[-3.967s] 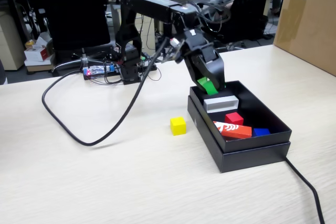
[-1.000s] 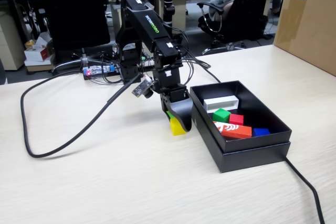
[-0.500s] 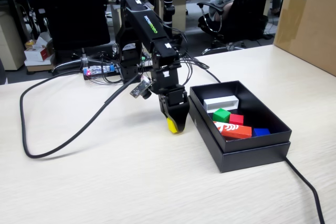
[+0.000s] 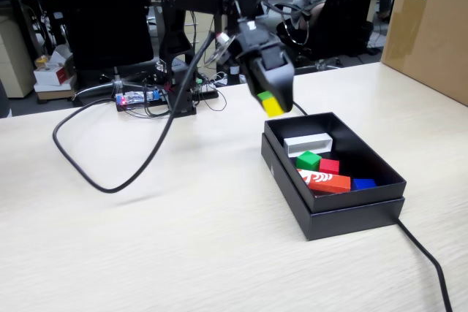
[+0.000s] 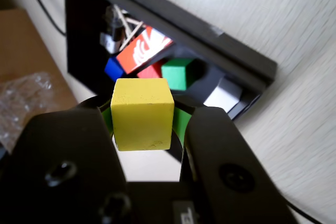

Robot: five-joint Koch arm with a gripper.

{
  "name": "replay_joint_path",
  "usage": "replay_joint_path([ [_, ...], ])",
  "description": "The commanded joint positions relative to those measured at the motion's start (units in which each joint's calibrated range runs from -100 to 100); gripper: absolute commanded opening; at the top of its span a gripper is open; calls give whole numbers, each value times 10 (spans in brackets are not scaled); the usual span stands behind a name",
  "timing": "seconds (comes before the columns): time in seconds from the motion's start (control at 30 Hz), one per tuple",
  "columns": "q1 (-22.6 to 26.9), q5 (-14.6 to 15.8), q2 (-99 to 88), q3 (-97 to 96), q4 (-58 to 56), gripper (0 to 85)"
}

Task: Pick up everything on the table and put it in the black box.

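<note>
My gripper [image 4: 271, 102] [image 5: 143, 113] is shut on the yellow cube [image 4: 273, 104] [image 5: 142, 113], held in the air just above the black box's [image 4: 289, 184] [image 5: 226, 59] far left corner in the fixed view. The green cube [image 4: 308, 159] [image 5: 177, 72] and the red cube [image 4: 328, 166] [image 5: 152, 70] lie inside the box. The pale wood-grain table [image 4: 183, 239] shows no loose cube.
Inside the box also lie a white block [image 4: 308, 142], an orange-red block with white marks [image 4: 324, 180] and a small blue piece [image 4: 363, 183]. A big brown carton [image 4: 431, 27] stands at the right. A black cable [image 4: 110, 173] loops over the table's left; another [image 4: 428, 264] trails off front right.
The gripper closed on the yellow cube on the table, then lifted it and swung up and right toward the box. Four seconds ago it held the green cube over the box.
</note>
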Motion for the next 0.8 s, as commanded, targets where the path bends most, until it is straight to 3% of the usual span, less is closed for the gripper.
replay_joint_path([
  [0.0,14,3,33,82,1,27],
  [0.57,51,19,396,213,2,35],
  [0.6,52,20,399,208,2,56],
  [0.63,53,20,400,190,1,153],
  [0.77,51,19,400,174,1,265],
])
